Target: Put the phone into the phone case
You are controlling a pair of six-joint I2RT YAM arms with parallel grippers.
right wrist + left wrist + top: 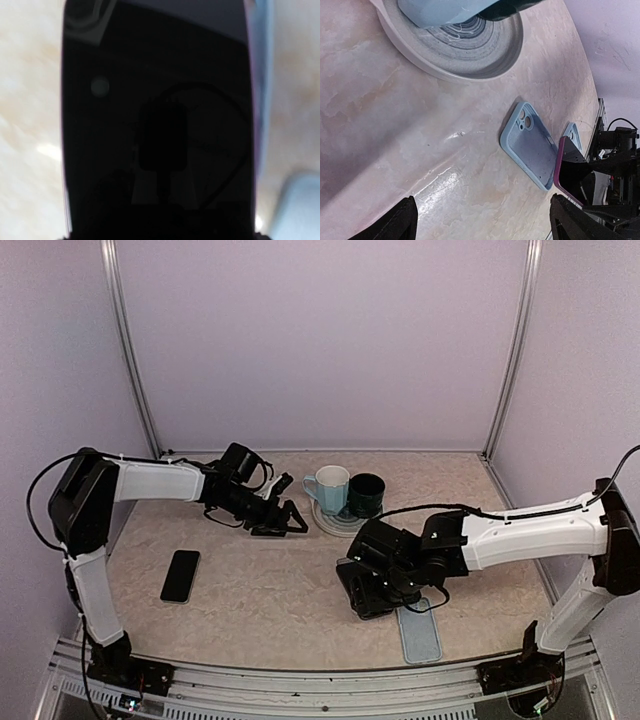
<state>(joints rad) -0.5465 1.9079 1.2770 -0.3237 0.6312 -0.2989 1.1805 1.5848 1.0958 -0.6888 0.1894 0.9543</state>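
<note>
The phone has a black screen and a magenta edge. It stands tilted off the table, with my right gripper shut on it. Its dark screen fills the right wrist view and hides that gripper's fingers. A light blue phone case lies open side up near the table's front edge, right beside the held phone; a second light blue case lies partly below the phone. My left gripper hovers open near the plate, with nothing between its fingers.
A grey plate at the middle back carries a light blue mug and a dark cup. A second black phone lies flat at the left. Lilac walls close in three sides. A metal rail runs along the near edge.
</note>
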